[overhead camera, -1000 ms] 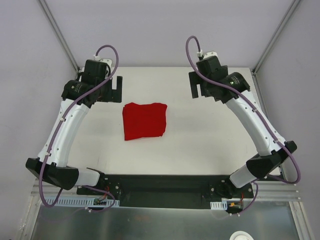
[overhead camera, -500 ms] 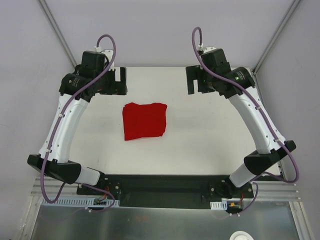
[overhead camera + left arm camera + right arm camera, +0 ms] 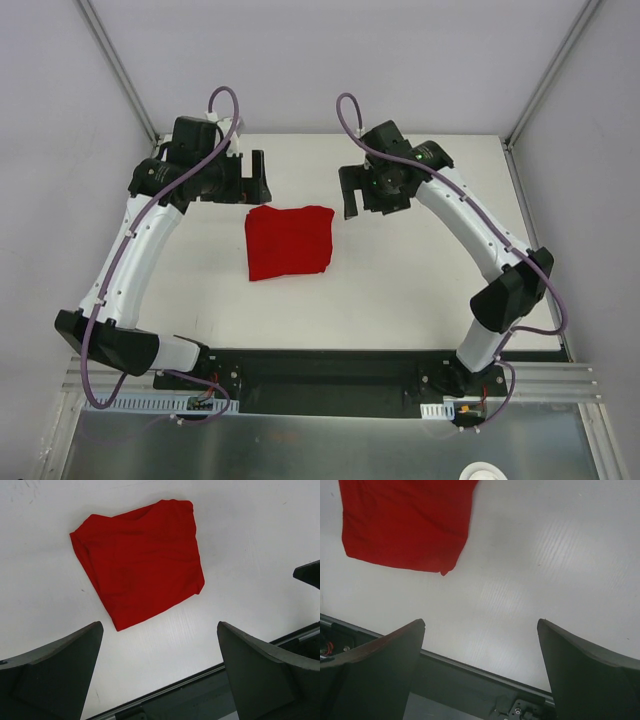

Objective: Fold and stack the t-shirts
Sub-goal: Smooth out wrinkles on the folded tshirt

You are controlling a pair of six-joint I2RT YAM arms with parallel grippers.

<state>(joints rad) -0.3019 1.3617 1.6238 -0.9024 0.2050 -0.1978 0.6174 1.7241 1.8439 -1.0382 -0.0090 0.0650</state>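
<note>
The red t-shirt (image 3: pixel 289 241) lies folded into a rough square in the middle of the white table. It also shows in the left wrist view (image 3: pixel 140 560) and the right wrist view (image 3: pixel 405 525). My left gripper (image 3: pixel 258 178) is open and empty, held above the table just behind the shirt's back left corner. My right gripper (image 3: pixel 350 192) is open and empty, held above the table just behind the shirt's back right corner. Neither gripper touches the cloth.
The white table (image 3: pixel 420 260) ends at a black rail (image 3: pixel 320 365) along the near edge, with the arm bases on it. Grey walls and frame posts (image 3: pixel 120 70) stand close at the back and sides.
Both grippers have moved inward toward the shirt's back corners; the right arm swung well to the left. The shirt has not moved.
</note>
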